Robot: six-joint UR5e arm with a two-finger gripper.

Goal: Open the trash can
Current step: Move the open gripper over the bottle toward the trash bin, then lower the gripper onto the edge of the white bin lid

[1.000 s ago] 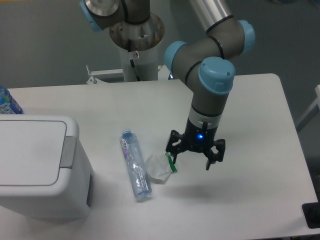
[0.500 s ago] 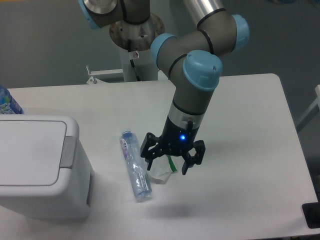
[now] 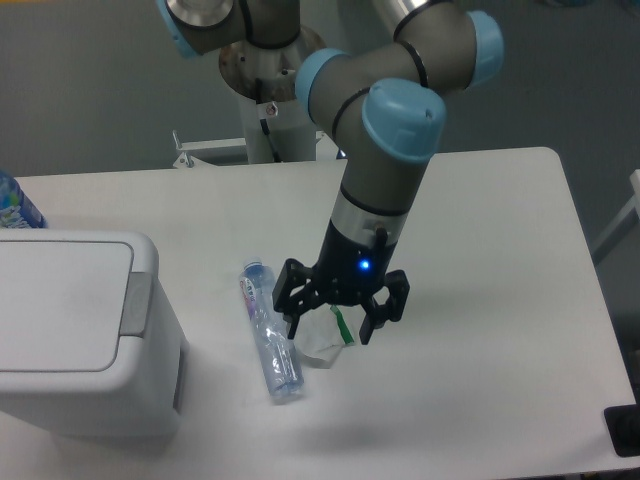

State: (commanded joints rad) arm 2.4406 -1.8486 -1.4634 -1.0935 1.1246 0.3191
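A white table point(image 3: 500, 220) fills most of the view, seen from above and in front. A grey robot arm point(image 3: 385, 190) with light blue joint caps reaches down from the top centre.

The trash can point(image 3: 80, 335), a large white bin with rounded corners, sits well to the left of the gripper, at the left edge of the picture. Its flat lid is down, and the grey push-bar strip point(image 3: 135, 302) runs along the lid's side nearest the gripper. The bin's left side is cut off by the frame.

The black gripper point(image 3: 329, 323) hangs pointing downward with its fingers spread apart, holding nothing. A blue light glows on its body.

Just left of the gripper lies a clear plastic bottle point(image 3: 270, 335) with a blue cap. Directly under the fingers is a crumpled clear wrapper point(image 3: 320, 342) with a green mark, partly hidden by them; the fingers are well above it, not touching it. Far left of the gripper, behind the bin, part of a blue-labelled bottle point(image 3: 15, 205) shows, cut off by the edge.

Compared with half a second ago, the gripper has shifted slightly left, toward the bin.
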